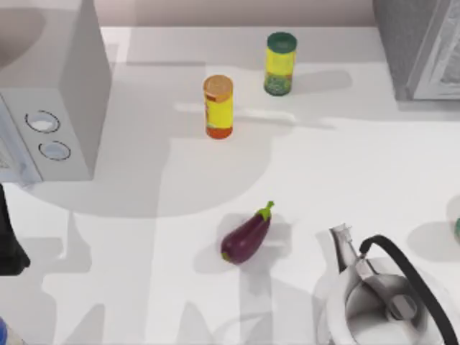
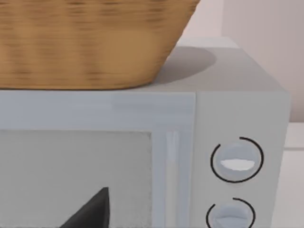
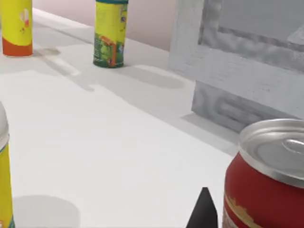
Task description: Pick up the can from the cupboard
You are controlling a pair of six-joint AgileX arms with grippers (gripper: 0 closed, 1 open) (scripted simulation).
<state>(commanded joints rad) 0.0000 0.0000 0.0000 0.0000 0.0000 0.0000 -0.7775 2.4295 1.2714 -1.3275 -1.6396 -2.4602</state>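
aluminium by its look, the red can (image 3: 266,175) stands upright on the white surface just before the grey cupboard (image 3: 247,61), near the surface's right edge. i judge it light, stiff yet dentable, slick-walled; take it round the mid-body. right pincer (image 3: 203,209) sits close beside it, opening i cannot tell. left arm (image 1: 10,237) idles by the microwave (image 2: 199,142).

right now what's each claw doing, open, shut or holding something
Left claw: cannot be told, near the grey microwave.
Right claw: cannot be told, close beside the red aluminium can.
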